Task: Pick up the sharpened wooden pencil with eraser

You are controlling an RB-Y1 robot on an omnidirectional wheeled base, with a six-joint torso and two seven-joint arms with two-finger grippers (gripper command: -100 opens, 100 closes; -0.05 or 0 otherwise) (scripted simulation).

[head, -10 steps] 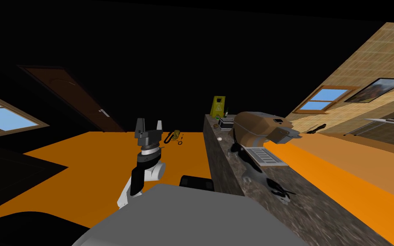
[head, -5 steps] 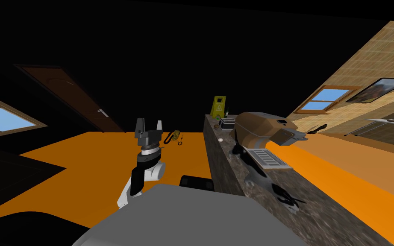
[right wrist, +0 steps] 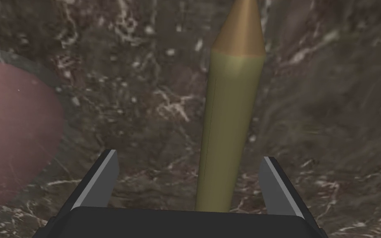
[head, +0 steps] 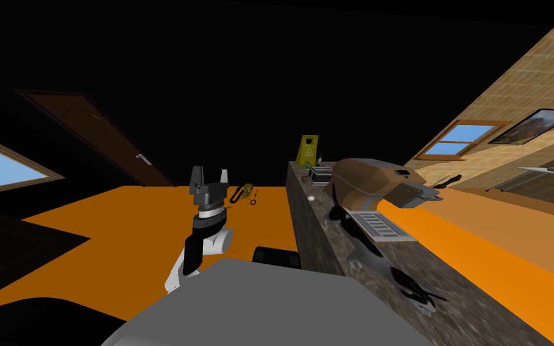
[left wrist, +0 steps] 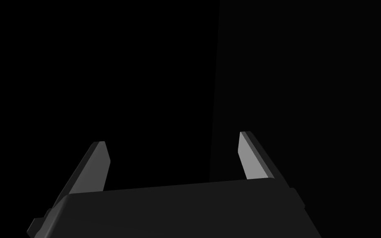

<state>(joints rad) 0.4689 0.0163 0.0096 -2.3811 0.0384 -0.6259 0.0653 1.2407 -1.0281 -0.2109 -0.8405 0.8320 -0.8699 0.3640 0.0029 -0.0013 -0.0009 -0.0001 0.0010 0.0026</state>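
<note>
Head view, from the left: a window (head: pixel 5 168) sits at the edge, then a dark brown door (head: pixel 98 138) against a black area, with an orange floor (head: pixel 107 234) spread below them. Over that floor the left arm (head: pixel 202 237) stands raised, and the left jaws at its top are released, their two blades well apart. The left wrist view shows the blades parted against black. Just past the arm a small yellow and black object (head: pixel 245 191) lies on the floor. Next a yellow folding sign (head: pixel 307 149) stands upright on the far end of a long counter (head: pixel 315 246) of dark, veined stone. On the counter rest a bulky brown and grey object (head: pixel 366 180) and, nearer the camera, a light grey slatted panel (head: pixel 381 227). To the right a tan wall (head: pixel 528 72) carries a second window (head: pixel 459 138) and a framed picture (head: pixel 537 125).

Right wrist view: the pencil (right wrist: pixel 227 124) lies flat on the veined counter, an olive-yellow shaft ending in a tan cone that points away from the right jaws. Those jaws are released and straddle the shaft, which runs between the two blades, nearer one than the other, touching neither. Beside them a dull pink round thing (right wrist: pixel 12 136) with a grey rim rests on the stone, apart from the pencil.
</note>
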